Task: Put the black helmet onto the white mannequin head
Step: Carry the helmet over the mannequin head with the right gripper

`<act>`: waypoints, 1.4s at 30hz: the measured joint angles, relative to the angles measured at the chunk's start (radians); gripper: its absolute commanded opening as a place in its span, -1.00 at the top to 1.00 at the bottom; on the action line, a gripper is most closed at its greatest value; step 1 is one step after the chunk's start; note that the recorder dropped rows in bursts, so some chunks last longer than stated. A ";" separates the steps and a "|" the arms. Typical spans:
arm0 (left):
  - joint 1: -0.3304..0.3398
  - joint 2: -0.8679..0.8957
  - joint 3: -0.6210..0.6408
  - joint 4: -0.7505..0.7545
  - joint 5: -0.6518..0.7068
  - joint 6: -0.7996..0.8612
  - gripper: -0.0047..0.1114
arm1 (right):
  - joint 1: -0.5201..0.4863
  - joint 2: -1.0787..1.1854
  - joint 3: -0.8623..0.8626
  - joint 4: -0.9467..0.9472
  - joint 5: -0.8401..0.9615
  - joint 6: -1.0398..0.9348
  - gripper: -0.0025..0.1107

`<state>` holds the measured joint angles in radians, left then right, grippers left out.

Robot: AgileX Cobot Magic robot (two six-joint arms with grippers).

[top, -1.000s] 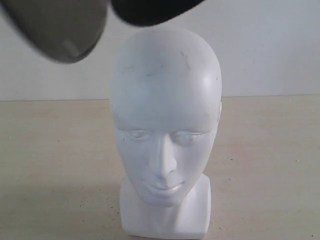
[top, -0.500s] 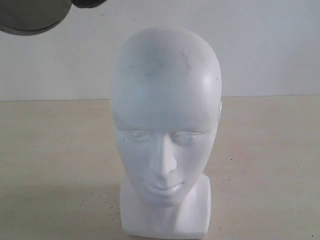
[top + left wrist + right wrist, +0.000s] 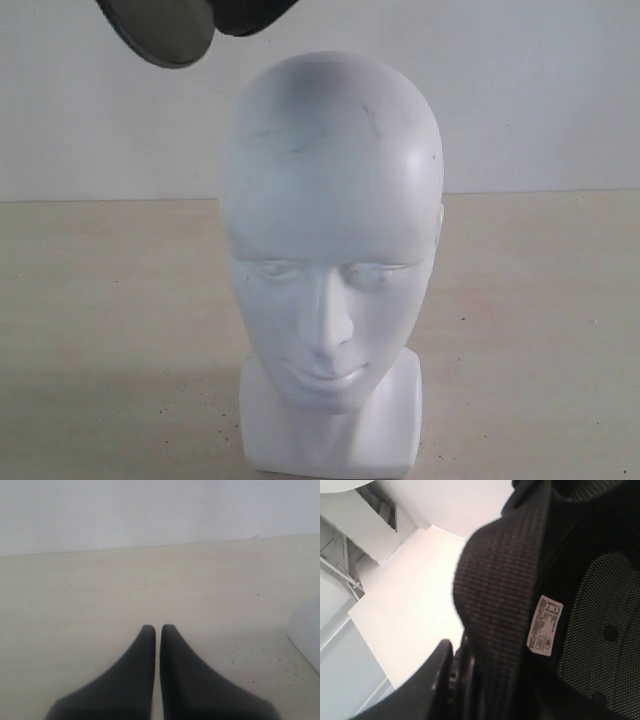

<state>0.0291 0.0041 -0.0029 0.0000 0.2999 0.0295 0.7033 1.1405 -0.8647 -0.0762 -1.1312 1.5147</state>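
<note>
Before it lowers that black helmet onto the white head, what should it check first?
1. Grip on the black helmet: ok. The right gripper is closed on its padded rim.
2. Helmet centred over the white mannequin head: not ok. In the exterior view it hangs above and to the left of the crown.
3. Helmet opening facing the crown: cannot tell. Most of the helmet is out of frame.
4. Head upright on its base: ok.
5. Left gripper out of the way: ok. It is shut, empty and low over the table.
</note>
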 measured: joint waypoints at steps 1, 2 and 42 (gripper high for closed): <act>0.000 0.000 0.000 0.000 0.000 0.000 0.84 | -0.014 0.008 0.000 -0.002 0.000 0.022 0.96; 0.000 0.000 0.000 0.000 0.000 0.000 0.84 | -0.025 0.016 0.000 -0.004 0.001 0.038 0.96; 0.000 -0.001 0.000 -0.174 -0.465 0.037 0.84 | -0.038 0.089 -0.020 -0.121 -0.001 -0.013 0.96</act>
<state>0.0291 0.0032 -0.0029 -0.1742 -0.1649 0.0664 0.6654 1.2295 -0.8846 -0.1971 -1.1319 1.5020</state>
